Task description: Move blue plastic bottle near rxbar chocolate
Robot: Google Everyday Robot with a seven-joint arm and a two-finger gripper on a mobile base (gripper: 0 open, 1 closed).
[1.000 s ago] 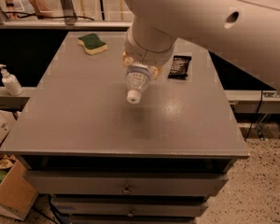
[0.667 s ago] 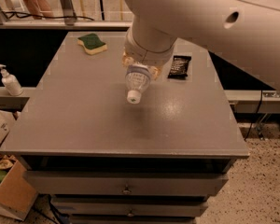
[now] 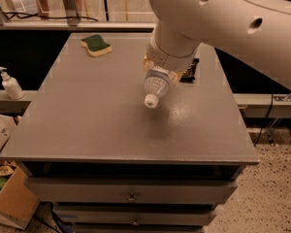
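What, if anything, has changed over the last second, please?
The gripper, its fingers shut on the clear plastic water bottle with the white cap, has carried it a little to the right in the picture, toward the dark-wrapped snack bar, which the arm now covers more. The bottle stays tilted, cap downward, above the grey table. The bar, the green-and-yellow sponge and the white pump dispenser have not moved.

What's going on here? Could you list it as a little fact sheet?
gripper: above the table, near its middle, shut on the blue plastic bottle
bottle pose: tilted, white cap toward the front edge
rxbar chocolate: on table, just right of gripper, partly hidden by the arm
sponge: back left of table
pump dispenser: ledge left of table
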